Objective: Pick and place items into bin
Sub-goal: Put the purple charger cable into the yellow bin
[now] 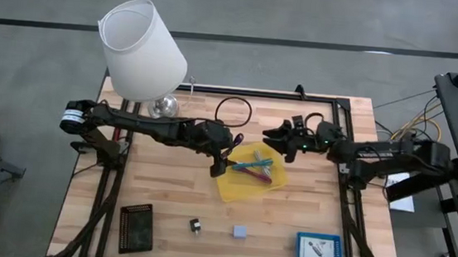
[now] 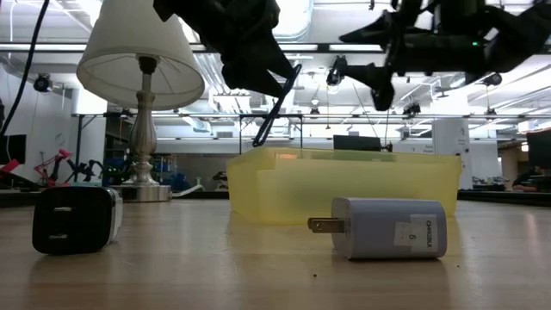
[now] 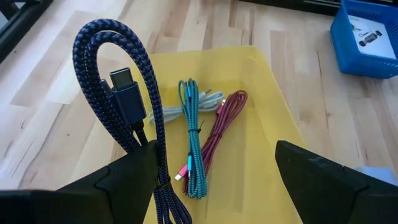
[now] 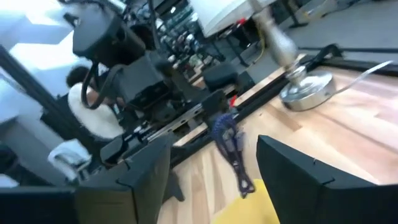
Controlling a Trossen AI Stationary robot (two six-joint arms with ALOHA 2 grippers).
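the wooden table [image 1: 171, 215] carries a white lamp [image 1: 142, 48] at its far left corner, with the silver base [image 1: 164, 105] just beside the left arm. near the middle sits a yellow bin [image 1: 232, 185], tilted a little to the table edges. a blue tray [image 1: 319, 251] lies at the near right, a black perforated plate [image 1: 137, 224] at the near left, and a loop of black cable [image 1: 233, 110] stands out from the left arm's wrist.

the left gripper [image 1: 225, 153] hangs over the bin's left edge, its fingers mostly open with a dark blue braided cord [image 3: 121, 106] against one finger; the cord arches up in a loop and its plug shows in the left wrist view. the right gripper [image 1: 280, 139] hovers above the bin's far right corner, fingers spread wide and holding nothing.

inside the bin lie a teal cord [image 3: 193, 134], a magenta cord [image 3: 219, 124] touching it, and a pale cord [image 3: 168, 113] beside them.

on the near table, well apart from the bin, stand a grey-blue plug cube [image 2: 392, 227] lying on its side with prongs facing left, and a small black plug block [image 2: 76, 219] further left.
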